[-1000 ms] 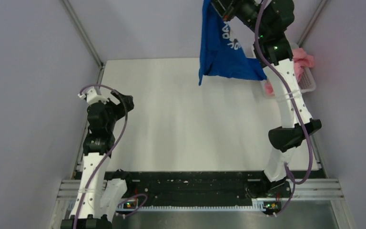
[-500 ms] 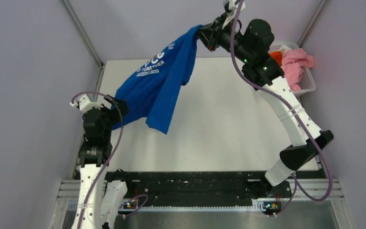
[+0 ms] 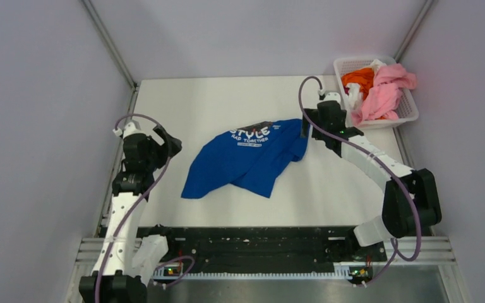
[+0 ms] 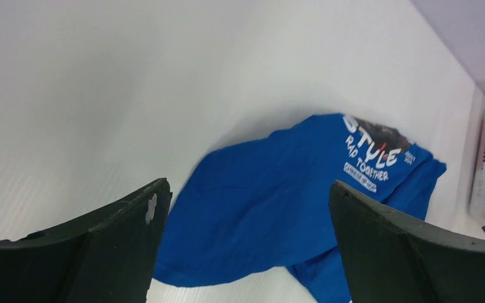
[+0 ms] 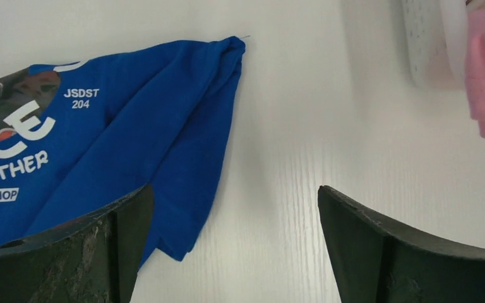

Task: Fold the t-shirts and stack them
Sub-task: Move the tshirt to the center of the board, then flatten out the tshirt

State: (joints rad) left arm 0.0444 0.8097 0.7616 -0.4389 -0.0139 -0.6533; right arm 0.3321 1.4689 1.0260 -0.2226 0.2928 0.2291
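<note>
A royal blue cloth t-shirt [image 3: 240, 165] with white lettering and a dark printed picture lies crumpled near the middle of the white desk [image 3: 196, 107], print side up. It is not flat: its right edge is bunched into a narrow roll and a lower flap lies doubled over the body.

The left gripper [image 4: 246, 189] hangs above the desk off the shirt's left side, jaws wide apart and holding nothing. The right gripper [image 5: 233, 189] hovers just beside the bunched right edge, jaws likewise apart and empty. Behind the right arm, at the far right corner, a white plastic lattice basket [image 3: 399, 118] holds a pink t-shirt [image 3: 385, 88] and an orange t-shirt [image 3: 357, 77], with some white cloth between them.

The shirt appears to need spreading before any fold can be made, and that is where trouble is likely.

- **Wrong grasp:** at the rolled right edge several layers lie together, so a pinch there could catch more than one and keep the twist in.
- **Dragging:** with only one arm pulling, the loose cloth would probably slide across the smooth desk rather than open out.
- **Hidden features:** sleeves and hem cannot be told apart in the heap, so a corner picked by guess may spread it crooked.
- **Basket:** the right arm works close to it, and a wide swing could nudge it or snag the pink cloth hanging over its rim.
</note>
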